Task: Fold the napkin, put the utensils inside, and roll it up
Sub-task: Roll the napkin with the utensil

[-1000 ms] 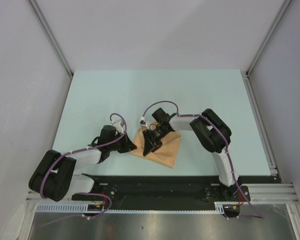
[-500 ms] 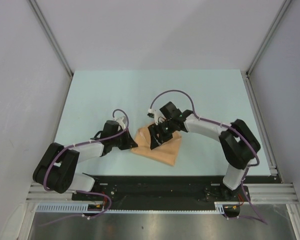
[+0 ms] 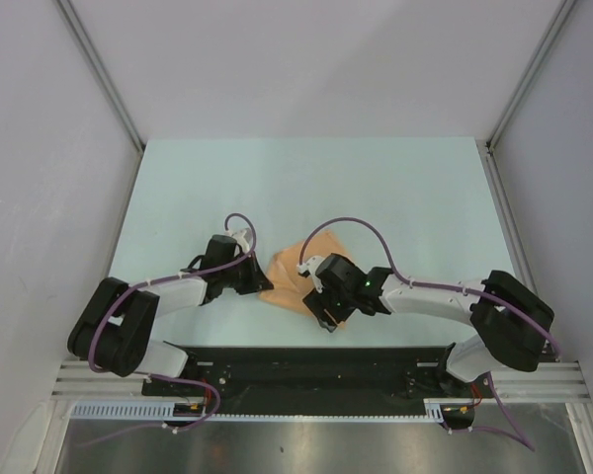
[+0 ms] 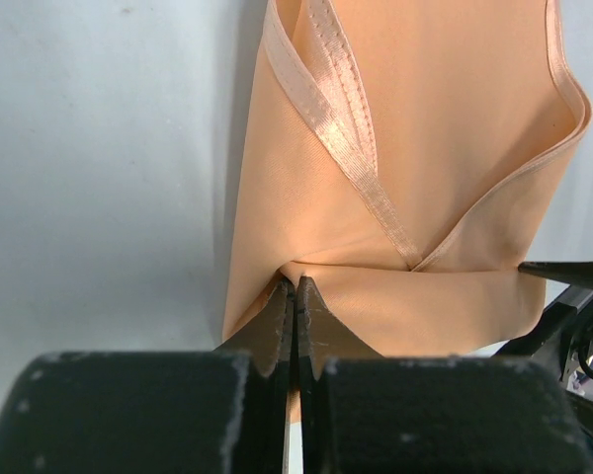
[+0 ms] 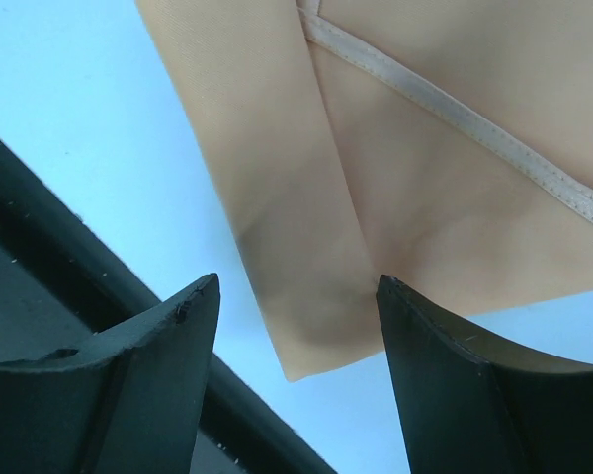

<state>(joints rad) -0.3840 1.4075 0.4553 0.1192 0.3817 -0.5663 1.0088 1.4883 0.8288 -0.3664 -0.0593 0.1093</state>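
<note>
Start at the left: your left gripper lies low on the table with its fingers pressed together, pinching the left corner of the napkin. The left wrist view shows it closely: the fingertips meet on a gathered point of cloth, and the fabric fans out away from them. Compared with a second ago, this gripper sits a touch farther from the near edge, and its grip looks unchanged.

The napkin lies in the middle of the near half of the table, between the two grippers. It is plain peach-orange cloth, folded over itself in layers. A shiny stitched hem runs diagonally across the top layer, and a second folded edge meets it near the pinch. A second ago the cloth spread about as far toward the near right; now it looks no narrower or more doubled up.

On the right the change is bigger. The right arm then reached over the napkin from the far right with its elbow raised; now it stretches low along the black rail. Your right gripper is at the napkin's near corner with its jaws spread wider than before. In the right wrist view that folded corner lies between the two fingers, and neither finger clearly touches it.
</note>
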